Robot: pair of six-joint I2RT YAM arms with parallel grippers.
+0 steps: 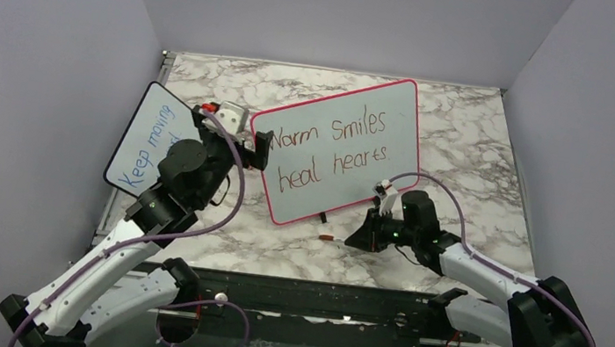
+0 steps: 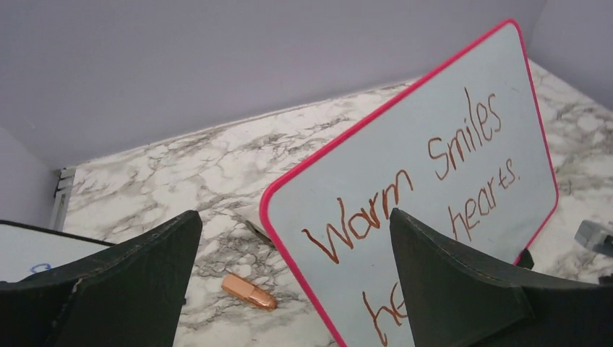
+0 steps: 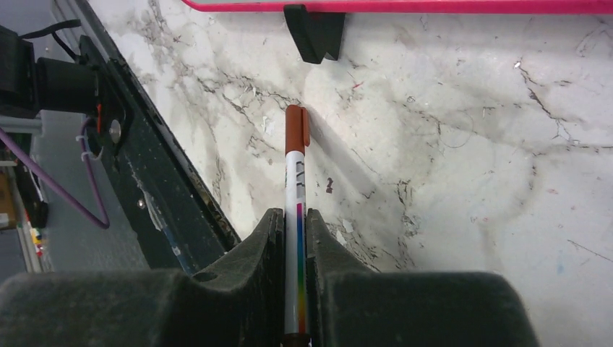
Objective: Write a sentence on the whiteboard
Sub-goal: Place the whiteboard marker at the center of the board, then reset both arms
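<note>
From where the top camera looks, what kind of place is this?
Probably a robot test cell in a lab, not a home: plain lilac panels close off a marble-patterned table, and a black mounting rail runs along its near edge.

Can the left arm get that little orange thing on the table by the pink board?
Probably yes. Its fingers are open, and the orange piece lies bare on the table well below them. The whiteboard's edge is close, though.

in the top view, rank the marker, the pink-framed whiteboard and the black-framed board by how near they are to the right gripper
1. marker: clamped in the right gripper, capped end pointing left.
2. pink-framed whiteboard: standing just behind the gripper.
3. black-framed board: far off to the left.
</note>
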